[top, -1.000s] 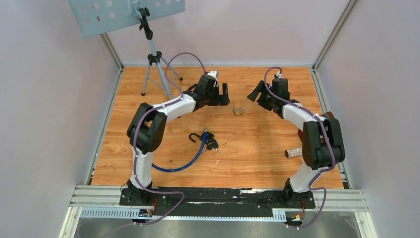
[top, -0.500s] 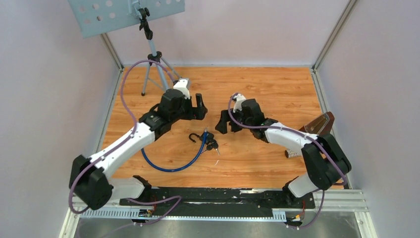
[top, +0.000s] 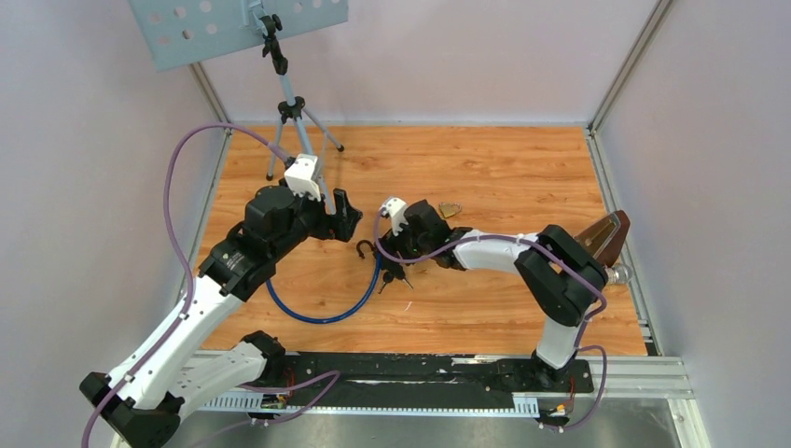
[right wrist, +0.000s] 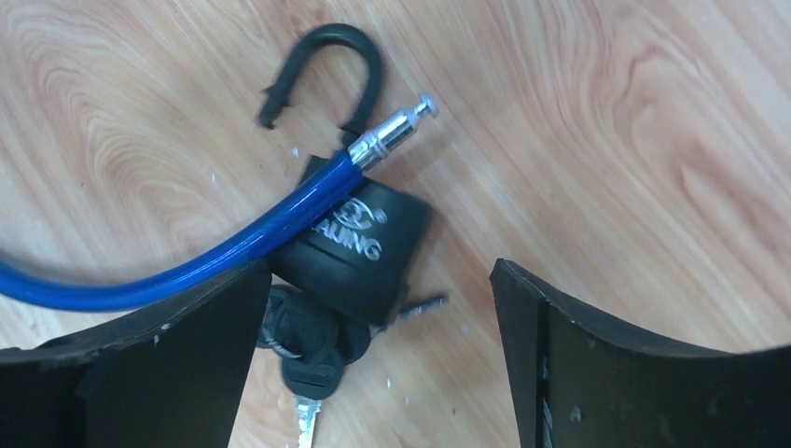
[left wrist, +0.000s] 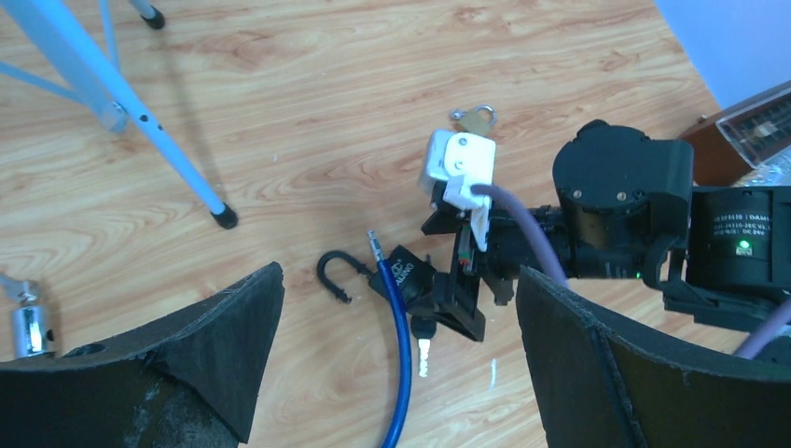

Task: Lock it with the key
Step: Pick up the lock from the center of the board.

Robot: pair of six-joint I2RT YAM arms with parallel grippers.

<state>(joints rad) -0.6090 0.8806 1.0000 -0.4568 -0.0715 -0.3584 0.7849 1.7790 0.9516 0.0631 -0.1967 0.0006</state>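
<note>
The right wrist view shows what the top view hides: the padlock [right wrist: 359, 247] at frame centre with its shackle open, the cable pin [right wrist: 392, 126] out and the keys [right wrist: 312, 359] below, between the right gripper's [right wrist: 381, 271] wide-spread fingers. The left gripper [left wrist: 399, 275], also spread wide, hovers left of it, and the top view shows the blue cable looping across the table [top: 485, 299].

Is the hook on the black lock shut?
No, the black padlock has its hook swung open, and the hook's free end sits on the wood away from the lock's body.

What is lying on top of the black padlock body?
The blue cable crosses one corner of the padlock body, its silver pin sticking out beyond. Keys lie at the lower edge, partly covered by the body.
</note>
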